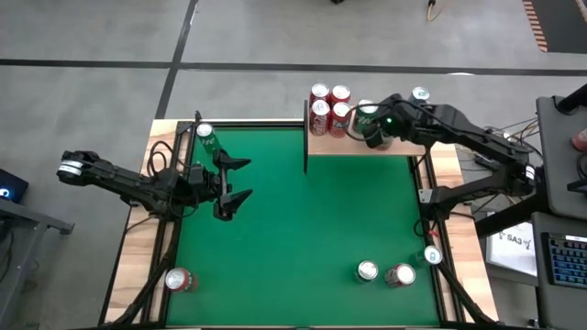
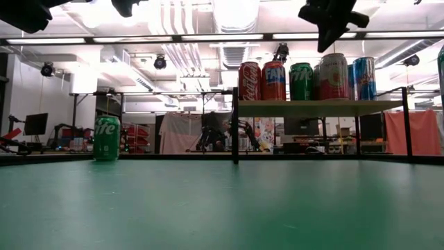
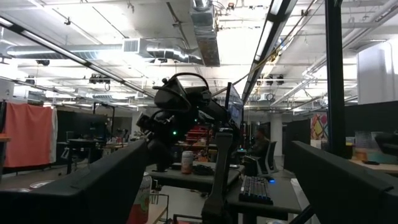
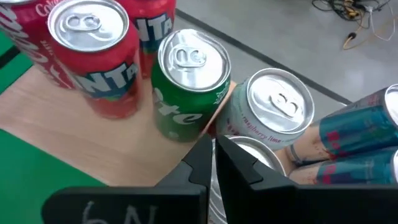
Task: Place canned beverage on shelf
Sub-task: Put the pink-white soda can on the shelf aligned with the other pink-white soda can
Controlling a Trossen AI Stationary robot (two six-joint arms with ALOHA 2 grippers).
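The shelf [image 1: 404, 147], a light-wood board on black posts, stands at the table's far edge. On it stand several cans upright: red ones [image 2: 273, 80], a green one [image 4: 186, 87], a white lime one [image 4: 273, 112] and blue ones [image 2: 363, 78]. My right gripper [image 4: 212, 158] is shut with nothing between its fingers. It hangs just over the cans at the shelf's right part [image 2: 326, 42], above a silver can top [image 4: 252, 152]. My left gripper [image 1: 240, 181] waits open at the table's left, raised and holding nothing.
A green can [image 2: 107, 139] stands on the green felt near the far left corner. A red can [image 1: 181, 280] lies near the front left. Three more cans [image 1: 367, 271] [image 1: 401, 275] [image 1: 433, 257] sit near the front right. The felt's middle [image 1: 303, 229] is bare.
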